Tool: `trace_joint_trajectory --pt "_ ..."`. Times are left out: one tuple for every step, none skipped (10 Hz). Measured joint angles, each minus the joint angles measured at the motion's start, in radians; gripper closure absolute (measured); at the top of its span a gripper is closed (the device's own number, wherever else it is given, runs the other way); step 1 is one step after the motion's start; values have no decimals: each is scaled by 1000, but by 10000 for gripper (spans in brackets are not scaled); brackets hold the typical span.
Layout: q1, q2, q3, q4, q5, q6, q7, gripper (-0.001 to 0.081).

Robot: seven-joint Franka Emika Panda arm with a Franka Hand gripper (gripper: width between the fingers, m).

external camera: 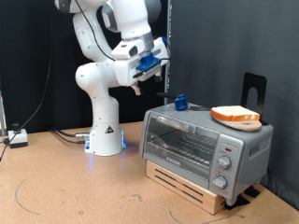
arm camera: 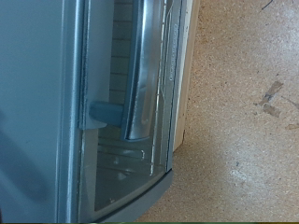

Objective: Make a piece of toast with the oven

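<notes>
- The hand hangs in the air on the arm, above and to one side of the oven's top, touching nothing; nothing shows between its fingers, and whether they are spread or pressed together I cannot tell (the wrist view shows no fingers at all).
- Straight below the hand, the wrist view looks down on the oven door: glass pane, a curved metal handle across it, and the door looks closed.
- Below and beyond the hand sits the oven on a wooden slatted base, which rests on the tabletop; through the glass the inside looks bare of bread (only a wire rack shows).
- Farthest from the hand, the piece of toast lies on a round board on the oven's roof, at the end away from the hand.
- By my reading the task is barely begun: door unopened, bread not yet inside, knobs apparently untouched.
</notes>
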Motion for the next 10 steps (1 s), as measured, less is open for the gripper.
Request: trace_joint_trajectory --pt "0 -4 3 -21 6 17 12 -1" --pt "0 -16 4 -31 10 24 18 -1" --pt "0 -15 4 -31 10 23 18 -1" --pt "1 -17 -1 -41 37 49 13 -1" --pt "1 -21 -7 -70 63 105 -4 -1" --pt "1 -23 -9 -111 71 184 -20 -1" --pt "1 -20 -10 -149 72 231 -26 -1" --pt "1 -13 -11 -175 72 254 -26 -1" --pt "1 -7 -11 -186 72 268 -26 -1" --pt "1 -7 -10 -186 72 268 -26 -1"
